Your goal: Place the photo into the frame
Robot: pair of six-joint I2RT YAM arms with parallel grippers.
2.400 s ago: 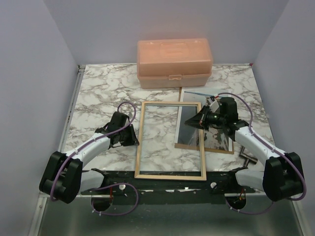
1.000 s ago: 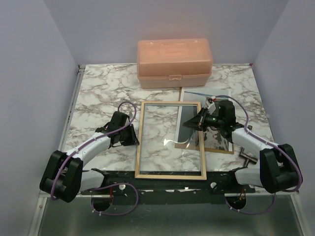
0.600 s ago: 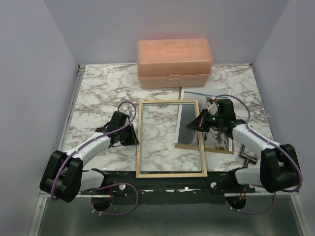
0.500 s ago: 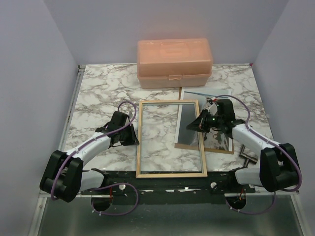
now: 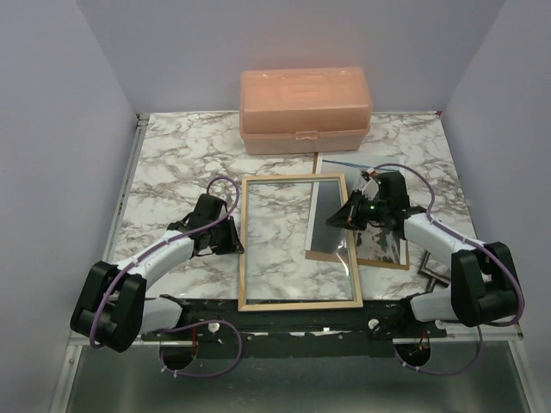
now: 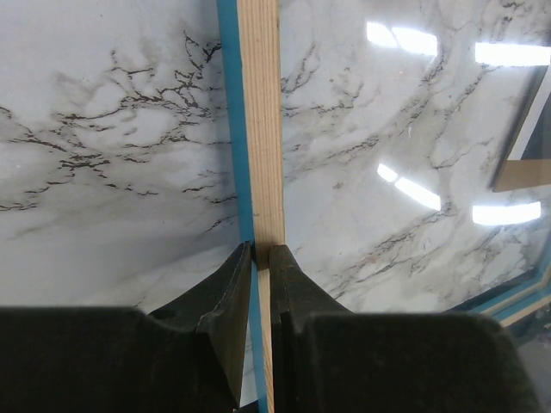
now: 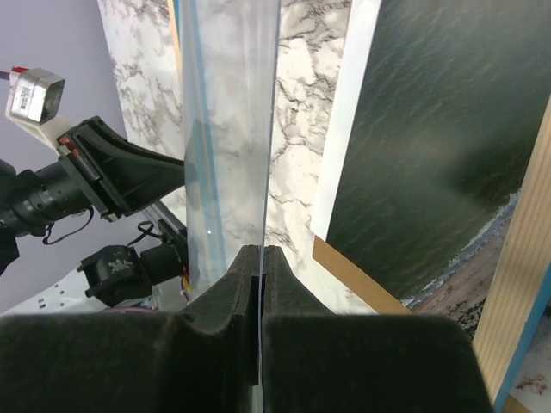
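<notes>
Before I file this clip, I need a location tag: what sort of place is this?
Probably a robotics lab test cell, not a home: two white-and-black robot arms bolted along the near edge of a marble-patterned tabletop, boxed in by plain lilac-grey walls.

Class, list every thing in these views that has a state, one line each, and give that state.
Light wood rectangular frame: flat on the marble table, left rim clamped by left tool.
Clear thin pane: edge clamped in right tool, tilted up.
Grey-dark paper photo: face up on brown backing board, outside the frame.
Peach plastic box: lid shut.
</notes>
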